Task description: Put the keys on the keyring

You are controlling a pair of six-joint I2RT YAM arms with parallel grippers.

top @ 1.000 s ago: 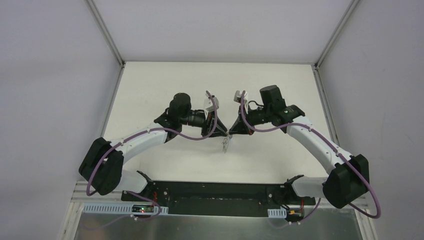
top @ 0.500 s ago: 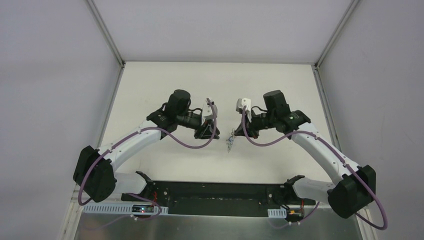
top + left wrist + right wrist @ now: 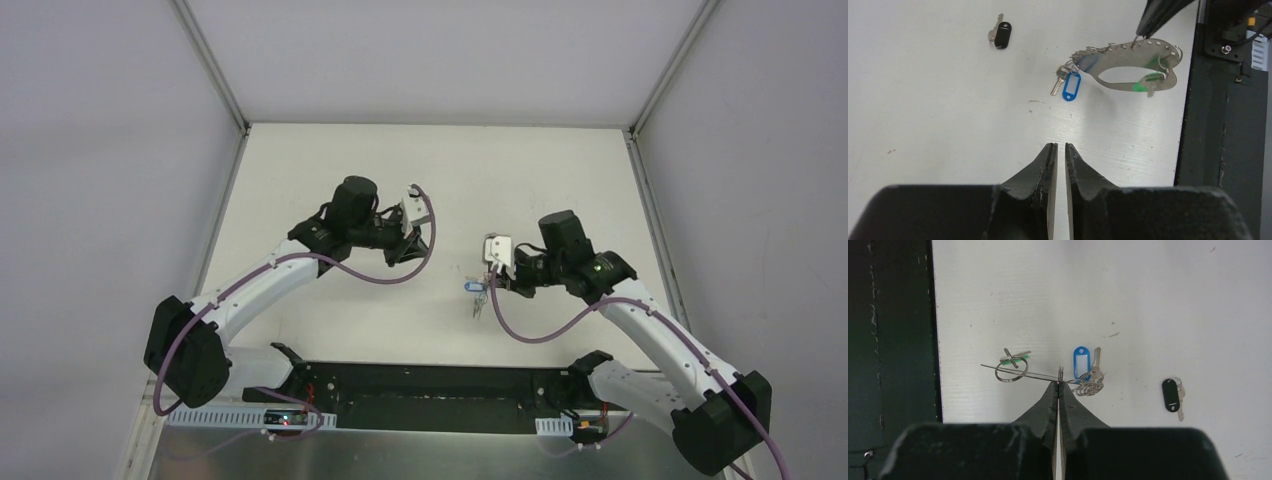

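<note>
Three keys, one keyring, two grippers; you read them left to right.

1. Left gripper point(image 3: 1056, 146): jaws narrow, only a slit between them, nothing held, hanging over bare table. Risk: if you send it down on the black key with so thin a gap, the tips will likely shove the key rather than straddle it.
2. Black key point(image 3: 1000, 35): flat on the table, alone, well apart from the bunch. Risk: thin and low, it may skid or flip under a pinch.
3. Blue key point(image 3: 1071, 86): at the end of the chain, seemingly attached already. You cannot tell whether it touches the table.
4. Keyring point(image 3: 1120, 57): grey strap loop held off the table, chain point(image 3: 1088, 386) trailing from its left end. Risk: it hangs by a pinch on one edge, so a tug while threading could twist it or pull it free.
5. Green key point(image 3: 1144, 82): on a ring at the loop's right part.
6. Right gripper point(image 3: 1058, 382): clamped tight on the strap's edge.

Surface: white table point(image 3: 330, 160), lightly scuffed, with a black rail point(image 3: 420, 385) along the near edge. Room: plain pale walls, metal frame posts at the far corners.
</note>
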